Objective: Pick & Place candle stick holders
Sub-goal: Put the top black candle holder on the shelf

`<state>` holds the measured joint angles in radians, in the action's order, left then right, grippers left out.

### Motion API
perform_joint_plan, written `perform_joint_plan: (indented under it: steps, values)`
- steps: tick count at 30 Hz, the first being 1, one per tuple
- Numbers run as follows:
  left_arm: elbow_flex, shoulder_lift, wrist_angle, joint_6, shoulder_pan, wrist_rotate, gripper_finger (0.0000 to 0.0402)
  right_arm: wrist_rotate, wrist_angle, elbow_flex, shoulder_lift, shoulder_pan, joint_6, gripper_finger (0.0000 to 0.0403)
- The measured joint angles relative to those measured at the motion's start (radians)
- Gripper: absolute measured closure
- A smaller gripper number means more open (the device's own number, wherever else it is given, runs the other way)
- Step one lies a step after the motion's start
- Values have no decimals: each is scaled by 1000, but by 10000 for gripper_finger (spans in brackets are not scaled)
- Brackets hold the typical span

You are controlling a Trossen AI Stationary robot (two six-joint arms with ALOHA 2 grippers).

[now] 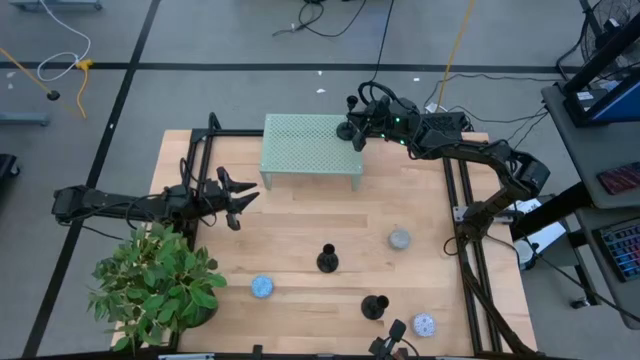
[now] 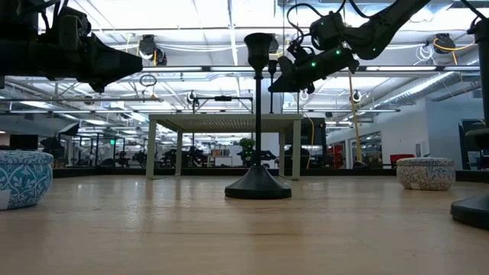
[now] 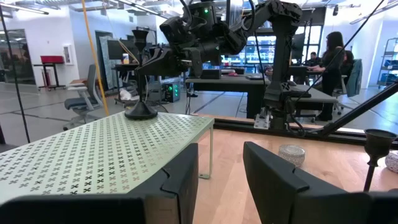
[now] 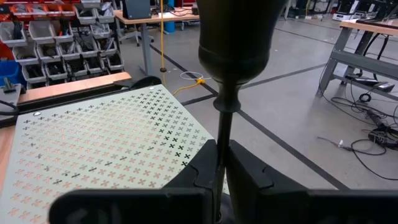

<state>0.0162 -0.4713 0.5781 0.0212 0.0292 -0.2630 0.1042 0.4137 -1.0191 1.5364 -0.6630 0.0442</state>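
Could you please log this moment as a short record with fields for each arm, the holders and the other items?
right gripper: fingers shut on a candle stick holder, its base on the green perforated stand
left gripper: open, beside the stand, holding nothing
remaining holders: two upright on the table, one mid-table, one nearer the front edge
other items: three small patterned pots, potted plant

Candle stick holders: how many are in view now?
3: one on the green perforated stand, gripped by the right gripper; one mid-table; one near the front edge.
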Motion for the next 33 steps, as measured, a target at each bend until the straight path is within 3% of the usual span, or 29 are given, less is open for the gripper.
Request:
perform_joint_plan:
  steps: [22, 33]
  values:
    - [0, 0, -17, -8, 0, 33, 270, -3, -30, 0, -22, -13, 10, 252]
    - [0, 0, -59, -77, -39, 90, 270, 1, -387, 0, -183, 16, 74, 206]
